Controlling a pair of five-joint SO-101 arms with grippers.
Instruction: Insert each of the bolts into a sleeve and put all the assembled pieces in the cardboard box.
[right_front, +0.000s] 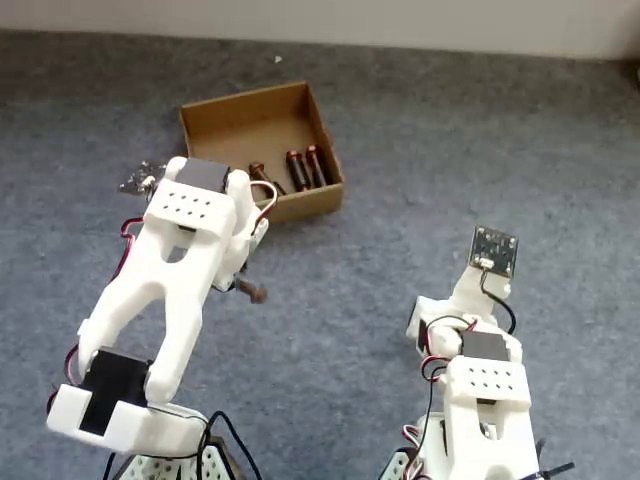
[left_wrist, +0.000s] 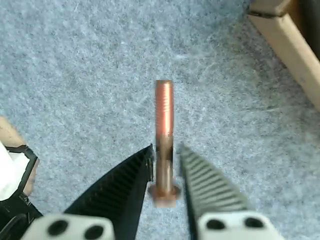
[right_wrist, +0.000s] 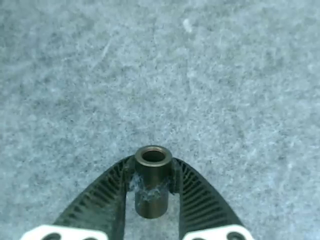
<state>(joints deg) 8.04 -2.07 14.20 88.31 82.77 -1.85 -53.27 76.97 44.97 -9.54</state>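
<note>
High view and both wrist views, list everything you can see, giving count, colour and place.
cardboard box: one, brown, open, far side of the table
assembled pieces: apparently three, dark reddish-brown, inside the box by its near wall
bolt: one, copper, its head end between the fingers of the left gripper
sleeve: one, dark grey, held in the right gripper, open bore towards the camera
left wrist camera: one, with a bare circuit board, mounted on the left arm
table cover: one, grey, carpet-like
left gripper: black fingers, opening around the bolt
right gripper: black fingers, shut on the sleeve
arms: two, white, at the near edge
</note>
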